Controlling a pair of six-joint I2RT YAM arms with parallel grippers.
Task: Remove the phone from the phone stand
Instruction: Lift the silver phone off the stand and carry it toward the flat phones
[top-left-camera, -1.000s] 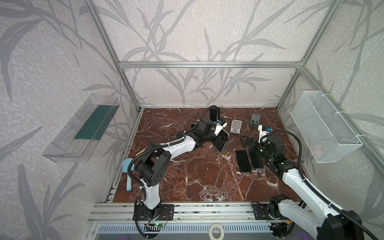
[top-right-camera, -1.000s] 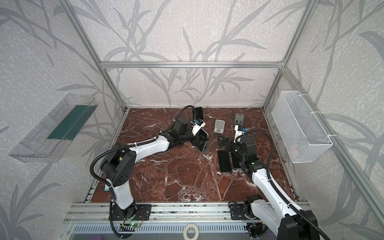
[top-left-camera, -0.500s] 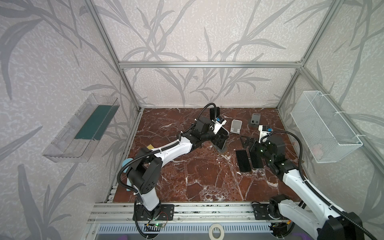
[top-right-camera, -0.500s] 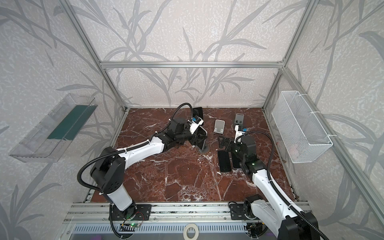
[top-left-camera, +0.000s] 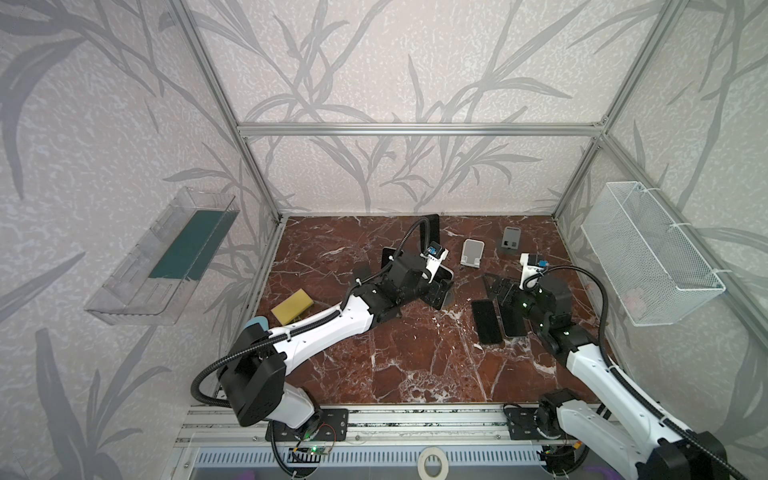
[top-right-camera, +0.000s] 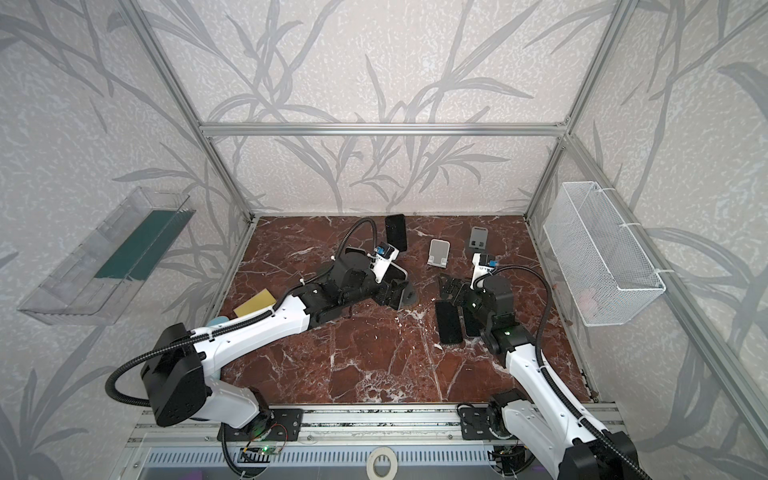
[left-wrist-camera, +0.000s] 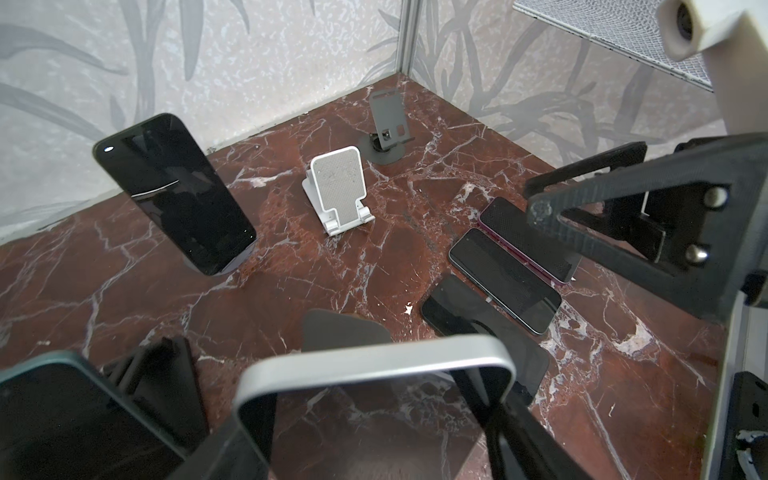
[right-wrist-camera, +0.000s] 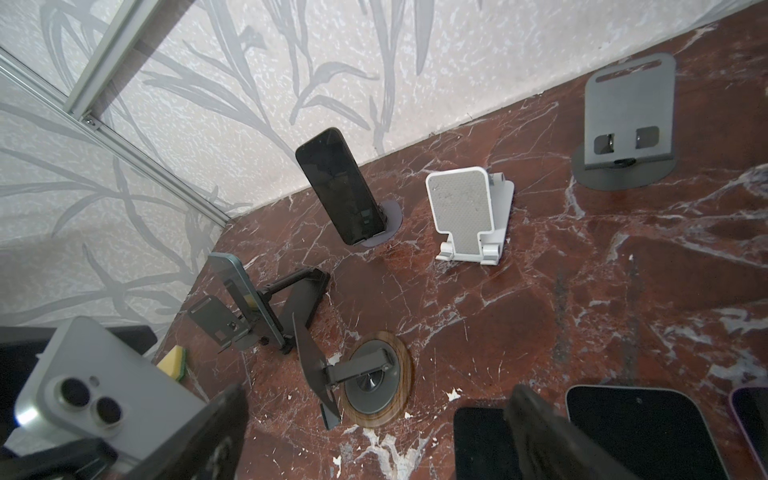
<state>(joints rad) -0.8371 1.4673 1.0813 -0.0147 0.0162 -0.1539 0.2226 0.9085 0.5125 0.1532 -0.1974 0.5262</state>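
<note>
Our left gripper (top-left-camera: 438, 291) squeezed the silver phone (right-wrist-camera: 104, 382), up off its round stand (right-wrist-camera: 376, 386) near the middle of the tabletop (top-left-camera: 395, 365); our right gripper (top-left-camera: 501, 288) hung wide apart, holding nothing; the lift looked done; next we needed to lay it flat by the other phones (top-left-camera: 486, 320).

Red marble tabletop (top-left-camera: 415, 353): flat phones (top-left-camera: 487, 321), stands (top-left-camera: 472, 251), perhaps a sponge (top-left-camera: 292, 306).

Front floor (top-left-camera: 415, 361) open; stands (top-left-camera: 472, 252) seemingly crowd the back, flat phones the right.
</note>
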